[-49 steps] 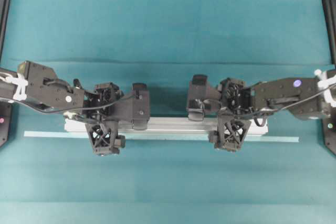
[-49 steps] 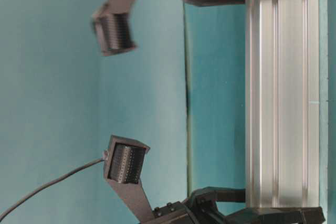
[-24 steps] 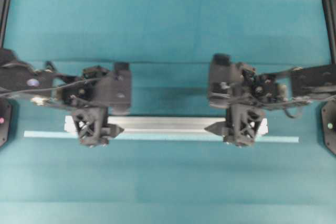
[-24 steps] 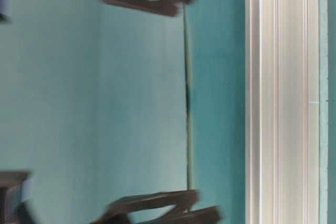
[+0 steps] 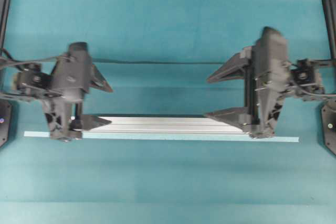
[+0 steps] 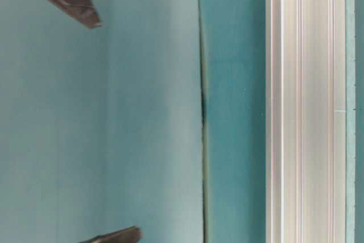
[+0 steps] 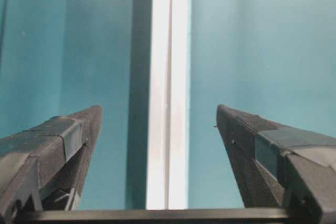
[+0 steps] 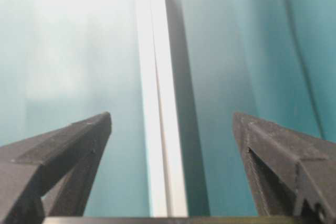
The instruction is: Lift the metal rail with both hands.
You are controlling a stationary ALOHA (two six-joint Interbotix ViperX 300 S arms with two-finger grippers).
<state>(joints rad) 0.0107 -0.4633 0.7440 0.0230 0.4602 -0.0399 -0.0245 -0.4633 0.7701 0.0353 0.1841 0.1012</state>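
While unlabelled, metal rail (image 5: 163,125) lies flat.

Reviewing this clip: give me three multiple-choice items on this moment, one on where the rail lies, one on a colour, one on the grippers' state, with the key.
1. Where does the metal rail lie?
A. flat on the table, alongside the pale tape strip
B. held in the air by both grippers
C. upright against the back wall

2. What colour is the table surface?
A. red
B. teal
C. white

3. How do the left gripper and right gripper stand?
A. both shut on the rail
B. one shut, one open
C. both open, holding nothing

Key: 1 A, the overhead view shows the rail lying beside the strip; 2 B, every view shows teal; 3 C, both wrist views show spread fingers with the rail far beyond.
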